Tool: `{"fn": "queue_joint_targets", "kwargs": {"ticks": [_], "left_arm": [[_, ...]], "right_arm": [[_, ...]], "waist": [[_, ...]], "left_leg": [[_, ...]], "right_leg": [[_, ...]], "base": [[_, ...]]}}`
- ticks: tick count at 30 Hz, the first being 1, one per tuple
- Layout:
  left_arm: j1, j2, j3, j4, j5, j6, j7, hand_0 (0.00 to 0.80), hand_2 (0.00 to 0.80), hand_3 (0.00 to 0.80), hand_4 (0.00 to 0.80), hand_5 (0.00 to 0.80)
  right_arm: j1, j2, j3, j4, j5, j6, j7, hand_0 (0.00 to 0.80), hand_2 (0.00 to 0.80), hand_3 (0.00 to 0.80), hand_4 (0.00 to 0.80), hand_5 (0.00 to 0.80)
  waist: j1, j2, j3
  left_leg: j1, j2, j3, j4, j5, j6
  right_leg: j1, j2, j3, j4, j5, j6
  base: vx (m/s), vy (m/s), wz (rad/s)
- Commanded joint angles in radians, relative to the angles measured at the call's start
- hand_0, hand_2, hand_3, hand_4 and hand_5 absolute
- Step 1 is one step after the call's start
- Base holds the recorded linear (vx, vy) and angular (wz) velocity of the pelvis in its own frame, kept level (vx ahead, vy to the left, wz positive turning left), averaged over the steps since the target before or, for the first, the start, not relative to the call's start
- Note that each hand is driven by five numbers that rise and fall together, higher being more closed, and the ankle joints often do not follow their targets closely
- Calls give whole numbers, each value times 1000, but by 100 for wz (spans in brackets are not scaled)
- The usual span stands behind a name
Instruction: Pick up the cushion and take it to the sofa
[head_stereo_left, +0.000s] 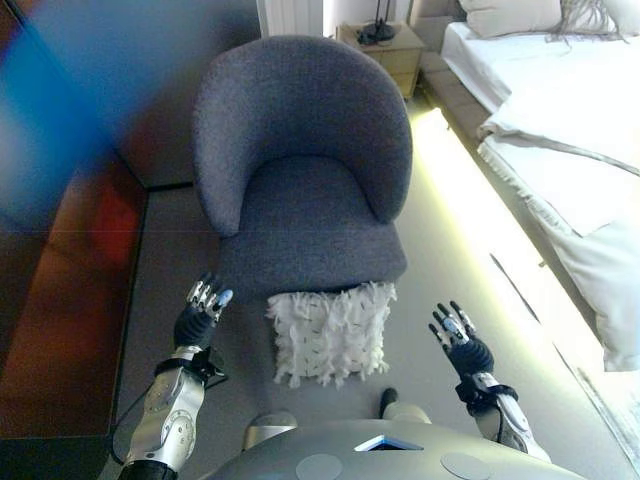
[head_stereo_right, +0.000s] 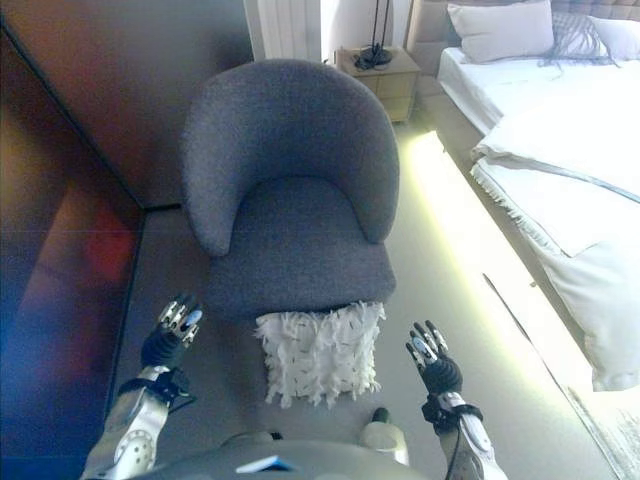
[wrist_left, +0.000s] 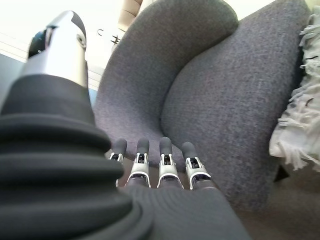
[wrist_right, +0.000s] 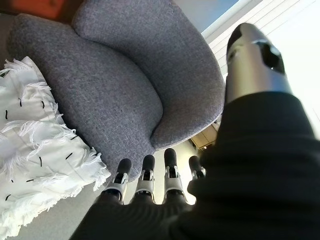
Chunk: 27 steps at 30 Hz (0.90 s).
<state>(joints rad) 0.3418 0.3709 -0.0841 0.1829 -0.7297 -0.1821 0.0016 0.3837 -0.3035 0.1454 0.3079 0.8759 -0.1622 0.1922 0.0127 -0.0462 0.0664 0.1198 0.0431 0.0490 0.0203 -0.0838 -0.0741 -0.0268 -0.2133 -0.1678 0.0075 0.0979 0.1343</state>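
Note:
A white fringed cushion (head_stereo_left: 332, 334) leans on the floor against the front of a grey round-backed armchair (head_stereo_left: 305, 160). It also shows in the right wrist view (wrist_right: 35, 150) and at the edge of the left wrist view (wrist_left: 300, 120). My left hand (head_stereo_left: 200, 318) is open, held above the floor to the left of the cushion and apart from it. My right hand (head_stereo_left: 458, 340) is open to the right of the cushion, also apart from it. Both hands hold nothing. The armchair seat (head_stereo_right: 300, 240) has nothing on it.
A bed with white covers (head_stereo_left: 560, 130) runs along the right, with a lit strip (head_stereo_left: 460, 190) at its base. A wooden nightstand (head_stereo_left: 385, 50) stands behind the armchair. A dark wall panel (head_stereo_right: 70, 200) is on the left. Grey carpet (head_stereo_right: 470, 300) lies beside the armchair.

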Motion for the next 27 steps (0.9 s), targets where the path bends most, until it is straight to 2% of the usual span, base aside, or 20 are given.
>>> {"fn": "queue_joint_targets", "kwargs": {"ticks": [1,3,5,6,8,10,11,13,14,15,16,18,19,21,23,25,26,27], "left_arm": [[-12,44,80,-38,-26,-52,21,0,0,0,0,0],[-19,34,76,-29,-32,-68,32,0,0,0,0,0],[-27,13,63,-26,-51,-66,29,0,0,0,0,0],[-34,1,51,-29,-54,-59,29,0,0,0,0,0],[-37,-10,27,-25,-40,-66,18,0,0,0,0,0],[-34,-9,10,-20,-36,-76,6,0,0,0,0,0],[-30,-6,1,-22,-30,-74,-1,0,0,0,0,0],[-39,-2,-19,-21,-15,-73,-8,0,0,0,0,0],[-52,3,-36,-12,-5,-70,-10,0,0,0,0,0],[-71,5,-48,2,16,-65,-18,0,0,0,0,0],[-94,8,-55,27,40,-63,-32,0,0,0,0,0],[-120,13,-58,62,82,-52,-52,0,0,0,0,0],[-117,19,-58,73,95,-48,-47,0,0,0,0,0],[-117,28,-59,105,111,-43,-41,0,0,0,0,0],[-160,40,-72,159,125,-48,-32,0,0,0,0,0],[-232,54,-110,182,148,-56,-8,0,0,0,0,0],[-290,68,-131,194,152,-64,11,0,0,0,0,0],[-344,77,-150,207,157,-82,35,0,0,0,0,0]], "right_arm": [[-33,-35,41,-65,-21,6,11,0,0,0,0,0],[-43,-73,53,-73,-54,11,17,0,0,0,0,0],[-60,-104,47,-54,-105,4,6,0,0,0,0,0],[-67,-120,43,-52,-104,-2,1,0,0,0,0,0],[-59,-128,34,-59,-82,-10,10,0,0,0,0,0],[-49,-122,21,-59,-82,-16,19,0,0,0,0,0],[-37,-115,13,-63,-78,-24,20,0,0,0,0,0],[-33,-108,20,-70,-59,-47,3,0,0,0,0,0],[-35,-100,28,-68,-54,-68,-6,0,0,0,0,0],[-39,-90,32,-64,-46,-88,-18,0,0,0,0,0],[-53,-82,38,-50,-33,-99,-29,0,0,0,0,0],[-81,-44,49,-20,-35,-92,-49,0,0,0,0,0],[-81,-30,48,-16,-46,-73,-56,0,0,0,0,0],[-76,-18,47,-2,-76,-27,-66,0,0,0,0,0],[-106,-12,57,76,-139,-30,-83,0,0,0,0,0],[-180,-13,71,153,-159,-44,-100,0,0,0,0,0],[-246,-22,86,188,-161,-57,-127,0,0,0,0,0],[-313,-29,107,217,-181,-66,-152,0,0,0,0,0]], "waist": [[-16,-30,10],[-21,-30,22],[-21,-28,36],[-22,-24,44],[-23,-18,54],[-17,-9,64],[-5,3,73],[17,15,80],[27,24,87],[37,22,96],[46,11,99],[62,-1,86],[65,-2,82],[67,0,88],[69,10,101],[70,10,125],[72,11,148],[75,8,183]], "left_leg": [[-5,18,-6,289,-42,52],[-67,58,-4,444,53,31],[-148,77,4,587,113,21],[-194,93,17,634,133,15],[-232,115,34,622,152,5],[-231,112,48,519,167,-2],[-227,103,51,379,176,-2],[-235,96,48,197,199,-10],[-247,102,67,89,225,-23],[-282,107,71,94,259,-34],[-306,98,65,122,239,-30],[-294,66,90,119,150,9],[-281,60,101,133,120,9],[-290,62,113,206,71,25],[-294,81,129,258,44,24],[-334,92,116,315,18,13],[-394,104,98,355,8,12],[-445,114,82,403,-2,9]], "right_leg": [[-140,-44,71,91,55,28],[-125,-11,64,114,6,-13],[-101,3,43,130,-32,-48],[-85,7,30,138,-49,-65],[-60,4,9,144,-71,-76],[-34,1,-9,144,-85,-64],[-13,3,-24,141,-98,-49],[7,7,-50,132,-107,-35],[25,11,-68,133,-120,-29],[51,10,-81,128,-131,-30],[81,-2,-86,119,-137,-24],[112,-51,-117,153,-164,0],[116,-82,-135,209,-178,6],[80,-136,-137,317,-182,-8],[35,-177,-146,344,-190,-30],[-15,-185,-114,277,-134,-6],[-52,-169,-92,262,-130,-1],[-120,-172,-73,288,-117,-7]], "base": [[247,-291,-4],[217,-289,-3],[175,-200,2],[152,-107,19],[148,-12,30],[168,90,36],[179,123,20],[192,144,20],[191,132,33],[175,103,29],[161,83,42],[262,143,58],[329,164,26],[271,135,-4],[145,46,-22],[-82,-148,-57],[-288,-244,-46],[-351,-270,-15]]}}
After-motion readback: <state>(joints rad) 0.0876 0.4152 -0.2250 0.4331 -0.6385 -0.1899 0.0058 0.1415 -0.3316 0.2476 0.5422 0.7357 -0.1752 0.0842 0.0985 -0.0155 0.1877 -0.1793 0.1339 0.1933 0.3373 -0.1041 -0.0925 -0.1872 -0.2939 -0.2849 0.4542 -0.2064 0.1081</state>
